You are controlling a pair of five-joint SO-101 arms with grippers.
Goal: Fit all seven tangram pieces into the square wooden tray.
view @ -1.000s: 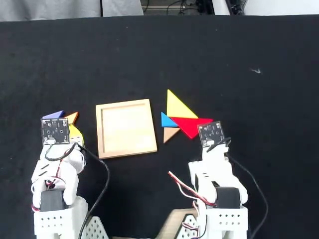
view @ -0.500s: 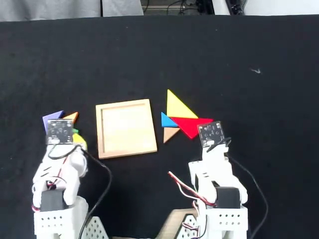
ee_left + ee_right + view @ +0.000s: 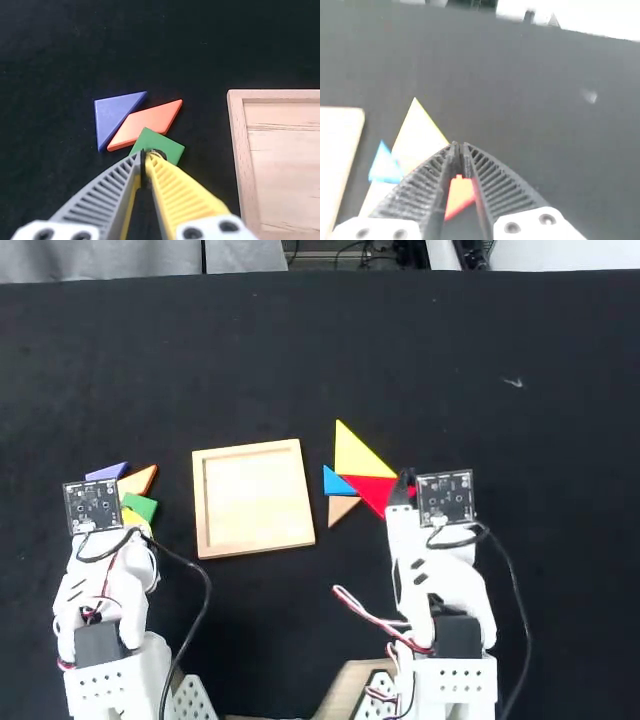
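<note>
The square wooden tray [image 3: 253,498] lies empty between the two arms. Left of it lie a purple triangle [image 3: 115,112], an orange parallelogram [image 3: 147,122] and a green square [image 3: 162,146]. My left gripper [image 3: 145,155] is shut, its tips over the green square's near edge. Right of the tray sit a large yellow triangle [image 3: 358,455], a small blue triangle [image 3: 335,482], a red triangle [image 3: 375,492] and a tan triangle [image 3: 342,508]. My right gripper [image 3: 458,146] is shut above the red triangle [image 3: 459,192].
The black table [image 3: 320,350] stretches wide beyond the pieces. Both arm bases stand at the near edge. The tray's raised rim [image 3: 235,145] stands close beside the left group of pieces.
The left arm has drawn back and to the left, uncovering the green square. The right arm has swung slightly right, and its dark fingertip now shows over the red triangle.
</note>
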